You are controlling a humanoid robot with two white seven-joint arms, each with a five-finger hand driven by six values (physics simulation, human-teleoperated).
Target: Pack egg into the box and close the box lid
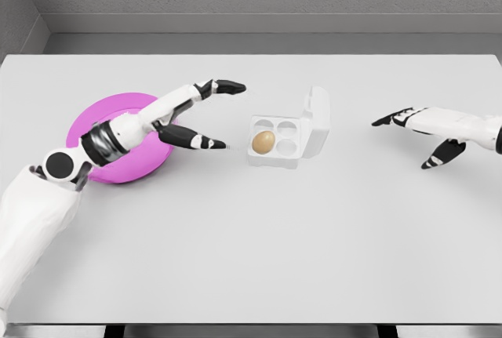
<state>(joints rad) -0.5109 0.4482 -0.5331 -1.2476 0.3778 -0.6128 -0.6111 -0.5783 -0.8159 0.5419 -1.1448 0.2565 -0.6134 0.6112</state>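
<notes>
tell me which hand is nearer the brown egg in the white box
Left. The left hand is open just to the left of the brown egg in the white four-cup box; the right hand, also open, hovers farther off to its right.

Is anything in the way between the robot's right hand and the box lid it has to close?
No, nothing visible is in the way. Only bare table lies between the right hand and the open lid, which stands up on the box's right side. The egg already sits in a cup.
</notes>
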